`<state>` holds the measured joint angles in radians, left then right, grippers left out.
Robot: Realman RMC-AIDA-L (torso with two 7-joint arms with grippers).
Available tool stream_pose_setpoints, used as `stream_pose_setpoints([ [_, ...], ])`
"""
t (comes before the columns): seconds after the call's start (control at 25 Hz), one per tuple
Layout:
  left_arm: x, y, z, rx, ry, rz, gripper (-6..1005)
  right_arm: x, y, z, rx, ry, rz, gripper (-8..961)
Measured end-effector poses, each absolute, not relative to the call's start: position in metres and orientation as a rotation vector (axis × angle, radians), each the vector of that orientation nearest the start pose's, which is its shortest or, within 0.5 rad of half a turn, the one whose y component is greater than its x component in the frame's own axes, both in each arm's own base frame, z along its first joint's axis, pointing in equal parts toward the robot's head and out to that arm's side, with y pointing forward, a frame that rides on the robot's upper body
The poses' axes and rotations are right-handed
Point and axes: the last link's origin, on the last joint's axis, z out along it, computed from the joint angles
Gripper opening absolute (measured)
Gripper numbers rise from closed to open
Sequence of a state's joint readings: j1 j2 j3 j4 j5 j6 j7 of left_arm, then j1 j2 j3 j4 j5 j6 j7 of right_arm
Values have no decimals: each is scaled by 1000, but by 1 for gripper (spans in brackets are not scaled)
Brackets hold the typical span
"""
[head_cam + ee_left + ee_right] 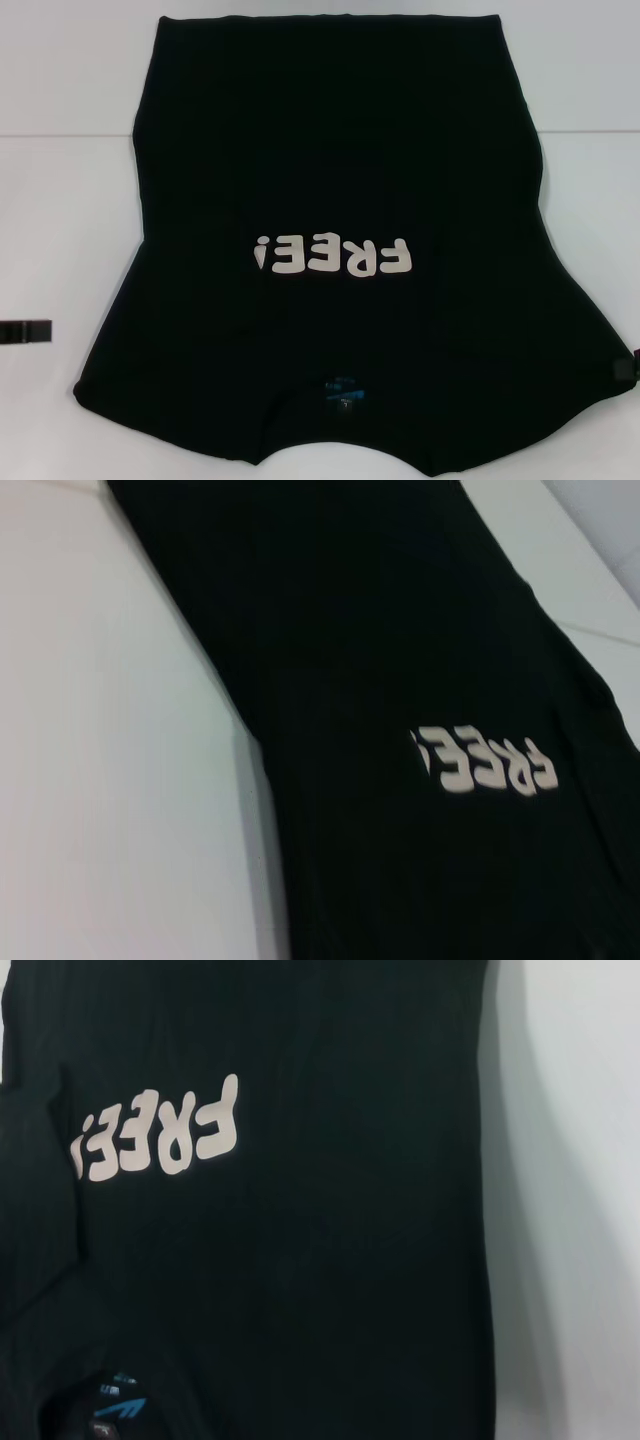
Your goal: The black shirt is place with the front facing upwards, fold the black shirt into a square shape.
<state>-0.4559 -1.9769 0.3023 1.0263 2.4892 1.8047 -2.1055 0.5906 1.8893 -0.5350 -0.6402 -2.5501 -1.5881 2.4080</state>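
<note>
The black shirt (330, 150) lies spread flat on the white table, front up. Its off-white "FREE!" lettering (333, 256) reads upside down, and the small blue neck label (345, 390) is at the near edge. Both sleeves spread out near the front. The shirt also shows in the left wrist view (400, 630) and the right wrist view (330, 1290), where the label (120, 1400) shows too. My left gripper (25, 331) peeks in at the left edge, apart from the shirt. My right gripper (630, 365) shows at the right edge, gripping the end of the right sleeve.
The white table (60, 230) shows bare on both sides of the shirt. A seam line (70, 135) crosses it at the far side. The shirt's hem reaches the far edge of the head view.
</note>
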Motion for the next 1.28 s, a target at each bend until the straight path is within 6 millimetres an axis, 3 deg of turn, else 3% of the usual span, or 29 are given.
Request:
stream_pose_setpoints([
  [0.4,-336,305,91,-2277,-1758,-168,488,340,325,66,-2178,1953,123,16],
  [0.72,-327,319,88,-2271,-1793,-67,533,343,323,65,-2193,1931,115,16],
  [0.96,-336,325,82,-2208,-1779,48,566,343,322,63,-2203,1923,113,17],
  [1.28,-335,333,74,-2210,-1752,68,611,344,322,61,-2201,1922,109,17],
])
